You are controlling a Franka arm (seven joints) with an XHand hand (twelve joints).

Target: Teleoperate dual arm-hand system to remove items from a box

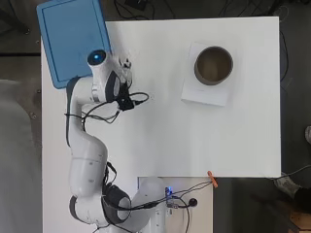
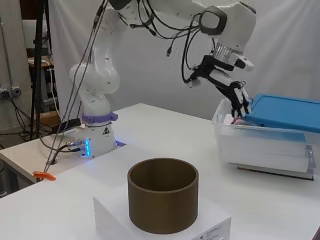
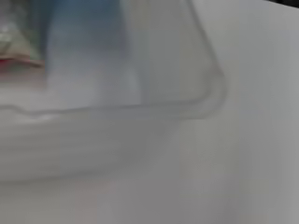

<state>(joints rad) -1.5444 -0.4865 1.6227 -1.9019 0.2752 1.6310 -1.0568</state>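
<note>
The white tabletop (image 2: 150,125) carries a clear plastic box (image 2: 265,147) at its far corner, a blue lid (image 2: 285,112) tilted across its top. The robot hand (image 2: 235,95) hangs over the box's open end, fingers relaxed and pointing down, gripping nothing.

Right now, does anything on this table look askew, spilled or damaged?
The blue lid sits shifted on the clear box, leaving one corner open where the robot hand reaches. Nothing is spilled; the brown cylinder stands upright on its white block.
</note>
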